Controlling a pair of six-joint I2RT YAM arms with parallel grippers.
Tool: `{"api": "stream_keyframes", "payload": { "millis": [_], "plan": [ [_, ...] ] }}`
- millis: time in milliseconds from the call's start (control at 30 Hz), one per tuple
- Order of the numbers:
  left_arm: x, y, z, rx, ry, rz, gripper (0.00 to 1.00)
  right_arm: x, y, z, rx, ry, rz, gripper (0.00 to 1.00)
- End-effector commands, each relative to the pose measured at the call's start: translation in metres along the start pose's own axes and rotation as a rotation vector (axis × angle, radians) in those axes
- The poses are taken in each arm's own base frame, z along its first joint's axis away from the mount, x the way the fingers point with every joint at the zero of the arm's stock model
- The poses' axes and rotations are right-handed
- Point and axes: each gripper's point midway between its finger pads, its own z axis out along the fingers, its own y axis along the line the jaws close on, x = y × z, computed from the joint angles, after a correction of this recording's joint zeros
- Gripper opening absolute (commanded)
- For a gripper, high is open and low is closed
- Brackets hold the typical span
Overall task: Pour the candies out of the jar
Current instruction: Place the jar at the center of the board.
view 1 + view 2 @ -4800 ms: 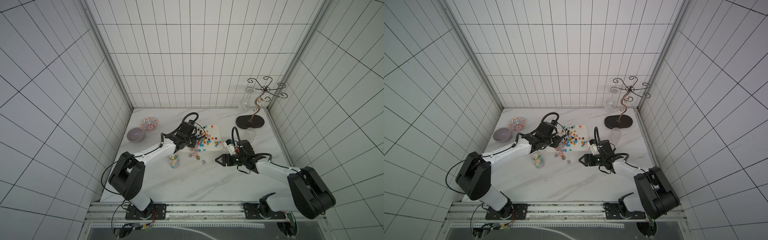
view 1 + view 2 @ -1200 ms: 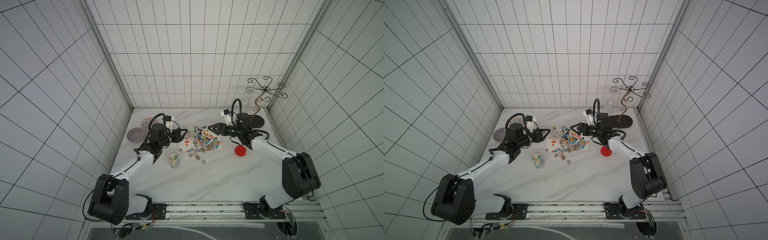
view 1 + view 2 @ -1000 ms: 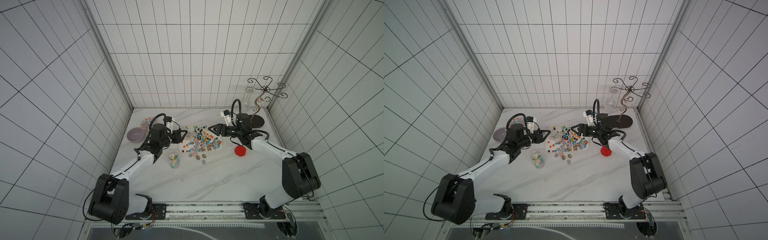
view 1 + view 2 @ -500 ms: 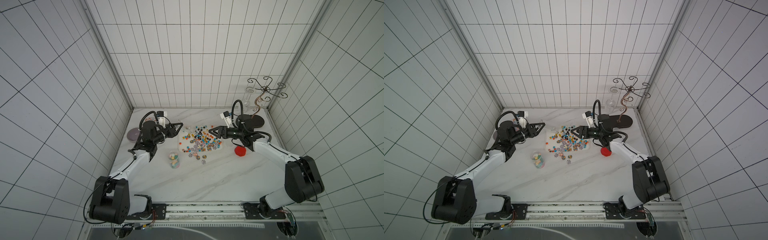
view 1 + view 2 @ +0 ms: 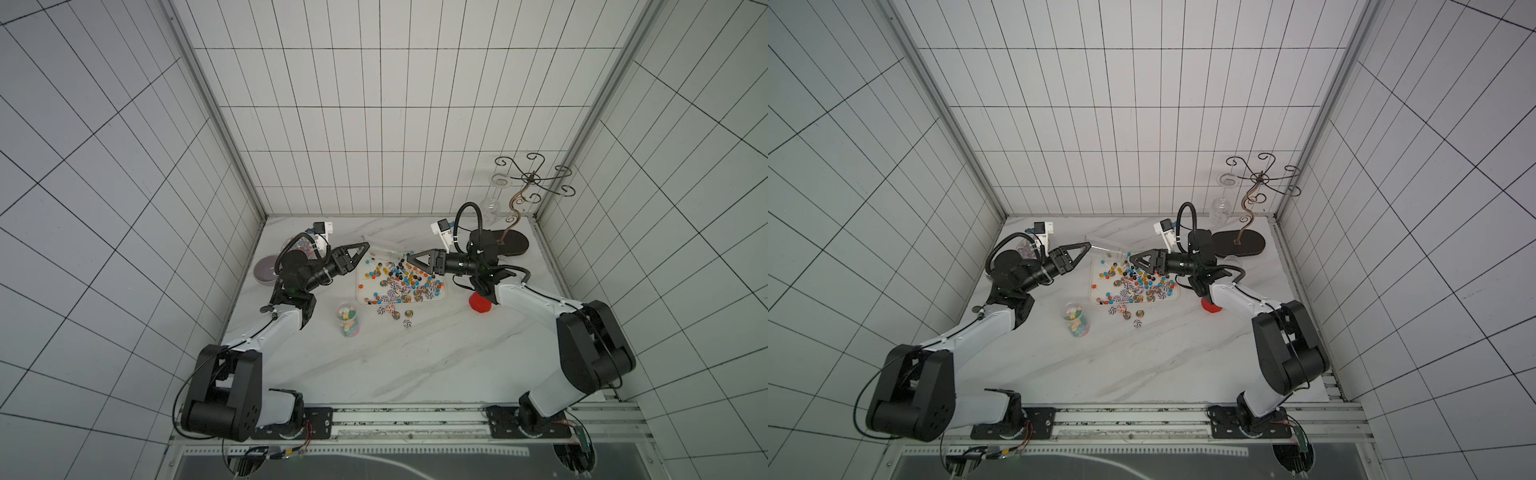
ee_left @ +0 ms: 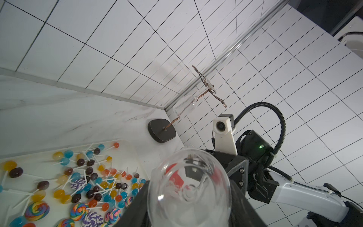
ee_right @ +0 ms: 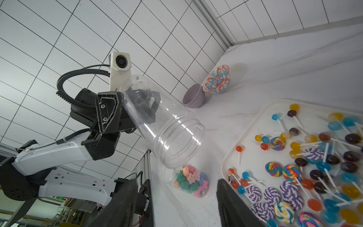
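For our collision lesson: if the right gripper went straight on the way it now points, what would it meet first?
Most likely the open mouth of the empty clear jar held by the left gripper. The right gripper points at it from just short, though depth is unclear.

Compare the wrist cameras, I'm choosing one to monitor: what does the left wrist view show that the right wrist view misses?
Only left wrist: the wire stand with a wine glass hanging on it, plus the right arm. Only right wrist: the purple bowl, the patterned bowl and a small jar of pastel sweets, plus the left arm. Both: the empty clear jar and the white tray of candies.
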Motion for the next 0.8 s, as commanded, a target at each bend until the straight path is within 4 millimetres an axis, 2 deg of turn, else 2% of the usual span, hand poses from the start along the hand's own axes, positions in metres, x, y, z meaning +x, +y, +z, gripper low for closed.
{"api": "stream_keyframes", "payload": {
  "millis": [0,200,333,600,700,767],
  "plan": [
    [-0.002,-0.01,-0.001,0.05,-0.015,-0.004,0.0,-0.005,0.015,0.005,-0.064,-0.019,-0.03,0.65],
    [0.003,-0.008,-0.001,0.05,-0.008,-0.011,0.0,-0.01,0.033,0.013,-0.137,-0.034,-0.061,0.59],
    [0.006,-0.008,0.0,0.054,0.003,-0.013,0.0,-0.01,0.039,0.018,-0.154,-0.035,-0.073,0.53],
    [0.011,-0.009,0.002,0.058,0.012,-0.019,0.0,-0.012,0.052,0.02,-0.217,-0.052,-0.069,0.38],
    [0.013,-0.009,0.004,0.06,0.017,-0.022,0.0,-0.013,0.054,0.02,-0.222,-0.054,-0.07,0.27],
    [0.013,-0.009,0.004,0.06,0.017,-0.022,0.0,-0.013,0.055,0.02,-0.223,-0.054,-0.069,0.23]
  ]
}}
